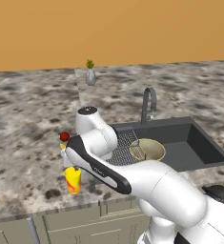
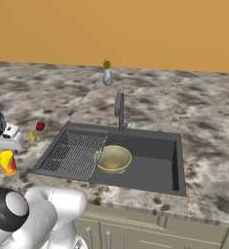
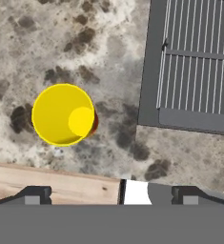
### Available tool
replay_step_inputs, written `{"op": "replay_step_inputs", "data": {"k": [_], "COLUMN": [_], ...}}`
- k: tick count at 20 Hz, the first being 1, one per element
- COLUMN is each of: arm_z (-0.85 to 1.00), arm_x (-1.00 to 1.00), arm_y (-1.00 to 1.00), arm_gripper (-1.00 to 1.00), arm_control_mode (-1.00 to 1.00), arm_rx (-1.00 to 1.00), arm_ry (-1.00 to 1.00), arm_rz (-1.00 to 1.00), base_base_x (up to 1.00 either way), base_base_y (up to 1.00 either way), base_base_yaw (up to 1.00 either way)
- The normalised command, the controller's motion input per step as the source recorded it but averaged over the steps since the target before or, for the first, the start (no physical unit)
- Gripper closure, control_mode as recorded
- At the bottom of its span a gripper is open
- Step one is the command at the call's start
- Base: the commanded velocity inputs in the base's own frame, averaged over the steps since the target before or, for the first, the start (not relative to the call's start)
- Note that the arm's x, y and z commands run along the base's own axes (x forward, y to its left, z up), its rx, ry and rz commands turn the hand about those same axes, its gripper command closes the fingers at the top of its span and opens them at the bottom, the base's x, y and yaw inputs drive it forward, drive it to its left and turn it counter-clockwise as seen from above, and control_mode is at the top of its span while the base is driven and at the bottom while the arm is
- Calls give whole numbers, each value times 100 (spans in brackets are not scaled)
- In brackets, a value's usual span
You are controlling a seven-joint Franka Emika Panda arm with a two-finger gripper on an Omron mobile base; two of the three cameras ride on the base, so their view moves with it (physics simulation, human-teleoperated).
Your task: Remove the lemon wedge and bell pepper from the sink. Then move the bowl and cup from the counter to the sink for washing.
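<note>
You are already far in the task. The bell pepper and the lemon wedge lie on the tabletop, to the left of the sink, close to each other, so both are out of the basin. The bowl sits inside the sink, at the edge of the ribbed drainboard, so I judge this step as done too.

What is left is the cup. It stands upright on the tabletop, near the front edge and left of the sink, just in front of the pepper and the lemon. In the hand view you look down into its open top, and the orange-red mark shows at its right side. The cup is off to the left in that view, not centred over the fingers.

The gripper hovers above this part of the tabletop. Its fingers are wide apart and hold nothing; the cup is not between them and they do not touch it.

So, as I judge it, you need to bring the hand over the cup, go down, close on it, and carry it to the right into the basin beside the bowl. Take care not to knock the pepper or the lemon, because they are near the cup.
</note>
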Motion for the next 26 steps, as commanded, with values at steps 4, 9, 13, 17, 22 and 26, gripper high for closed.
{"op": "replay_step_inputs", "data": {"k": [4, 9, 13, 17, 22, 26], "arm_z": [-7, -6, -7, -9, -7, -7], "arm_x": [7, 6, 6, 6, 6, 5], "arm_y": [3, 1, 0, 0, 0, 2], "arm_gripper": [-100, -100, -100, -100, -100, -100], "arm_control_mode": [-100, -100, -100, -100, -100, -100], "arm_rx": [0, 0, 0, 0, 0, 0], "arm_ry": [0, 0, 0, 0, 0, 0], "arm_rz": [-3, -1, 0, 0, 0, 0], "base_base_x": [0, 0, 0, 0, 0, 0], "base_base_y": [0, 0, 0, 0, 0, 0], "base_base_yaw": [0, 0, 0, 0, 0, 0]}}
